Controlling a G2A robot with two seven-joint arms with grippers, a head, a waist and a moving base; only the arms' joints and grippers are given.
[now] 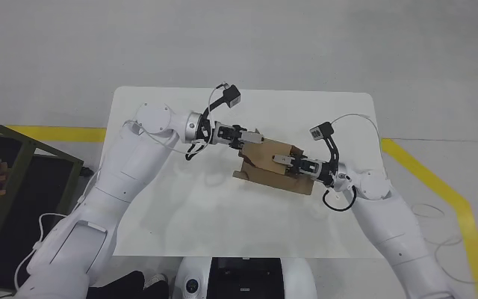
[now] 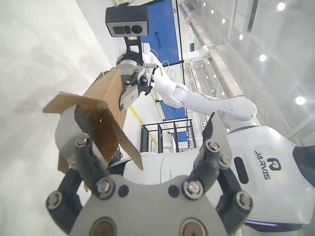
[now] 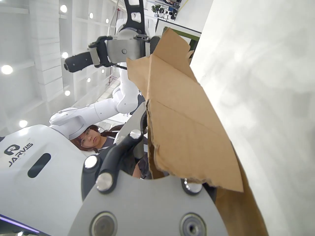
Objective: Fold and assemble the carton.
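Observation:
A brown cardboard carton, partly unfolded with loose flaps, is held just above the middle of the white table. My left gripper is at its far-left corner and stands open. One finger lies against a bent flap, and the other finger is well apart in free air. My right gripper sits on the carton's right side, shut on a panel. One of its fingers presses the panel's edge; the cardboard hides the other.
The table has bare room on all sides of the carton. A dark green rack stands off the table's left side. Yellow floor tape runs past the right edge.

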